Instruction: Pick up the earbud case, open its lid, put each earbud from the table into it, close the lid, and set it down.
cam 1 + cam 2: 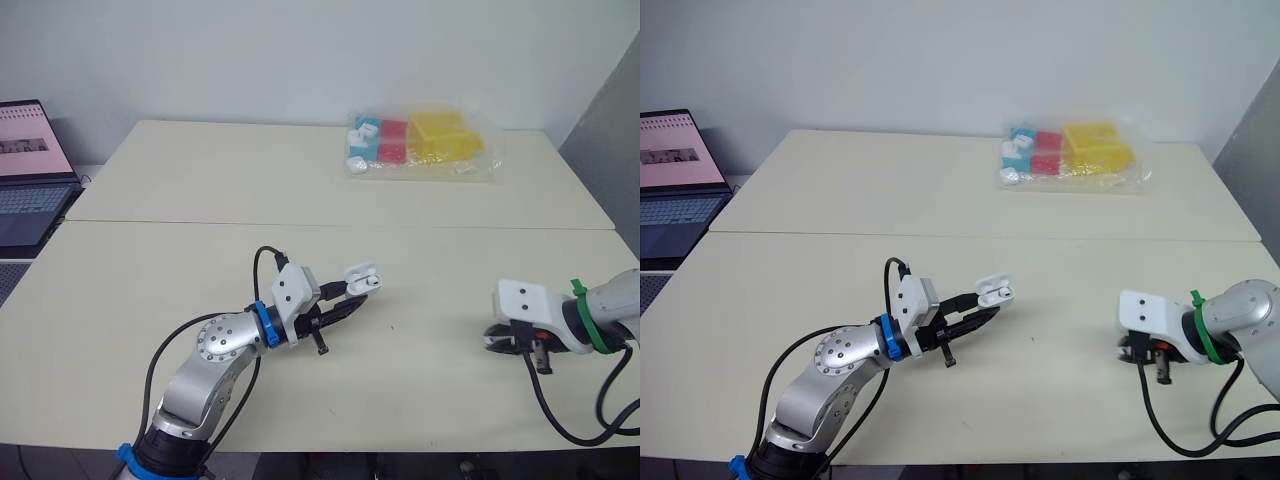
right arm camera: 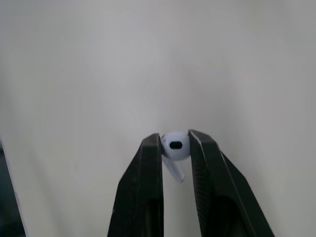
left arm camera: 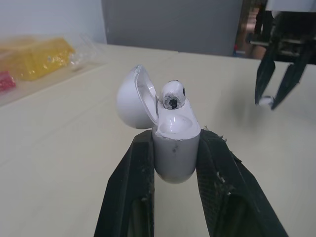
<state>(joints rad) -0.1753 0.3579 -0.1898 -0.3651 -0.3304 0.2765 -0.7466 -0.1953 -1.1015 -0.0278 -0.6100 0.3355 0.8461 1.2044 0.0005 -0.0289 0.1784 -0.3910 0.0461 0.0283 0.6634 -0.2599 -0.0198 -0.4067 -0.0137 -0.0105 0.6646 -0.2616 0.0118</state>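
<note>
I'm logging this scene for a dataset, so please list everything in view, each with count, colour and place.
earbud case: one, white, lid open, held above the table's near half.
seated earbud: one, white, standing in the case.
loose earbud: one, white, low over the table, robot's right.
plastic bag: one, clear, holding yellow, red, blue and white pieces, table's far side.
laptop: one, dark, screen lit, beyond the table's left edge.
table: cream, seam across it.
left gripper: black fingers, clamping the earbud case.
right gripper: black fingers, pinching the loose earbud.
</note>
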